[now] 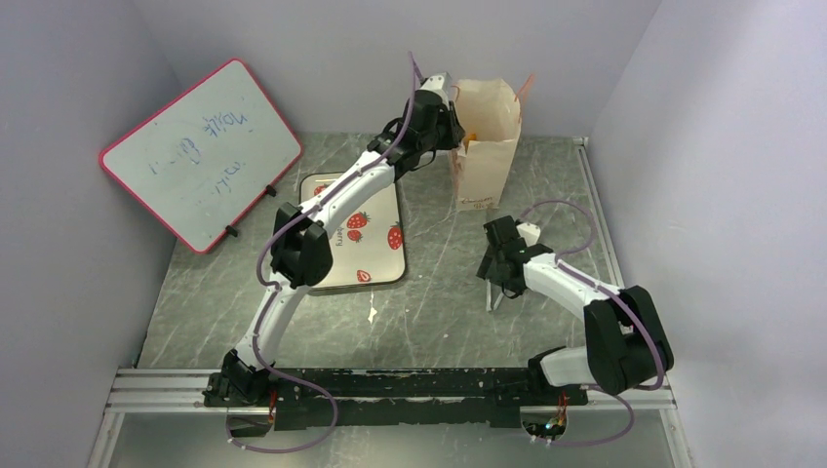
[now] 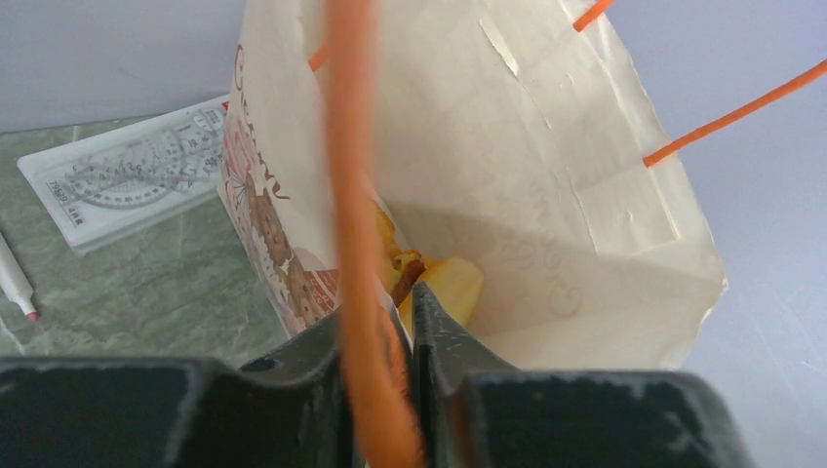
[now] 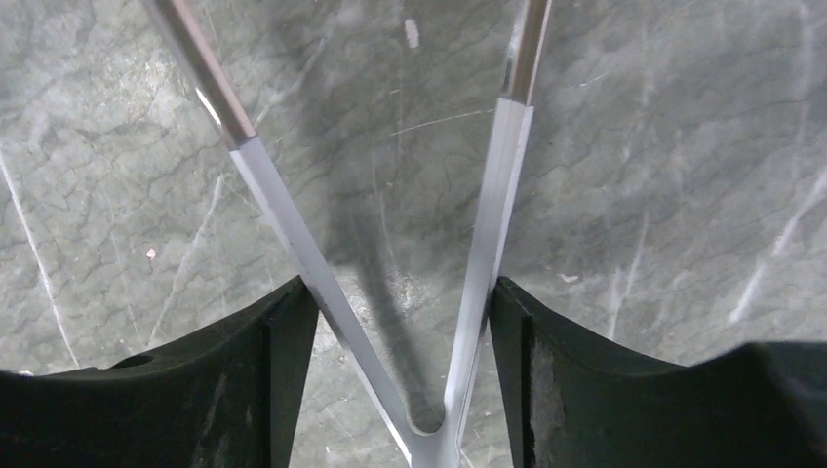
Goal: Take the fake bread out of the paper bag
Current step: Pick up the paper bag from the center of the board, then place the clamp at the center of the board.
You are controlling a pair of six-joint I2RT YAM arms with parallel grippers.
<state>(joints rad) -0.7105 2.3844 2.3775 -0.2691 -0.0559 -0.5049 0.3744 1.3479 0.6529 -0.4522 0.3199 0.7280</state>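
Observation:
The paper bag (image 1: 488, 136) stands upright at the back of the table, its top open. My left gripper (image 1: 456, 132) is at the bag's left rim, shut on the rim wall and an orange cord handle (image 2: 351, 195) that runs between its fingers. In the left wrist view (image 2: 405, 302) I look into the bag (image 2: 546, 195) and see yellow-orange fake bread (image 2: 456, 285) at the bottom. My right gripper (image 1: 499, 273) hovers low over the table in front of the bag, open around silver metal tongs (image 3: 488, 244) that splay open ahead of it (image 3: 405, 292).
A strawberry-print tray (image 1: 366, 244) lies left of the bag under the left arm. A pink-framed whiteboard (image 1: 200, 151) leans at the back left. A clear ruler with a protractor (image 2: 127, 180) and a pen (image 2: 15, 283) lie beside the bag. Walls close in on three sides.

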